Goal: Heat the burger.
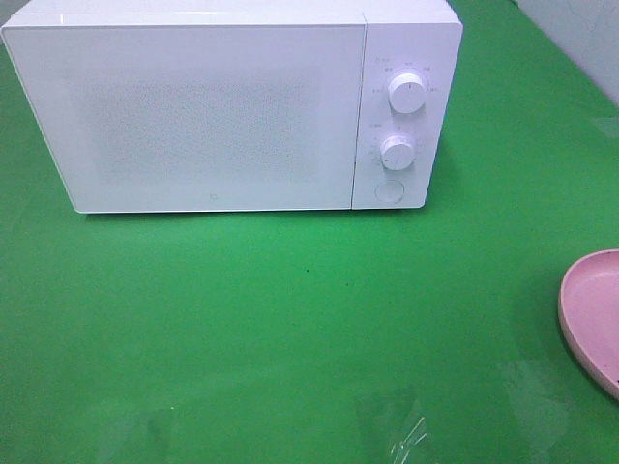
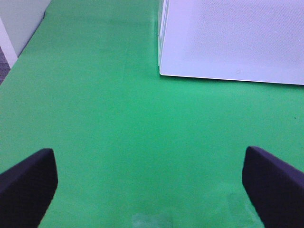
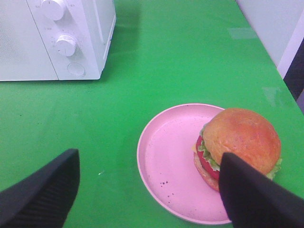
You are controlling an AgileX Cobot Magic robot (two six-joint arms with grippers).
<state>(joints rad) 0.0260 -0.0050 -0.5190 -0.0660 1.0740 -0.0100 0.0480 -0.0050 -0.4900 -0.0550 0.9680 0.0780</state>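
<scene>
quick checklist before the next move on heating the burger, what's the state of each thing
1. Microwave door open for loading: not ok, it is shut.
2. Burger within view of the right arm: ok, it sits on the pink plate.
3. Right gripper open and empty: ok.
4. Left gripper open and empty: ok.
5. Green table in front of the door free of objects: ok.
6. Microwave interior empty: cannot tell.
</scene>
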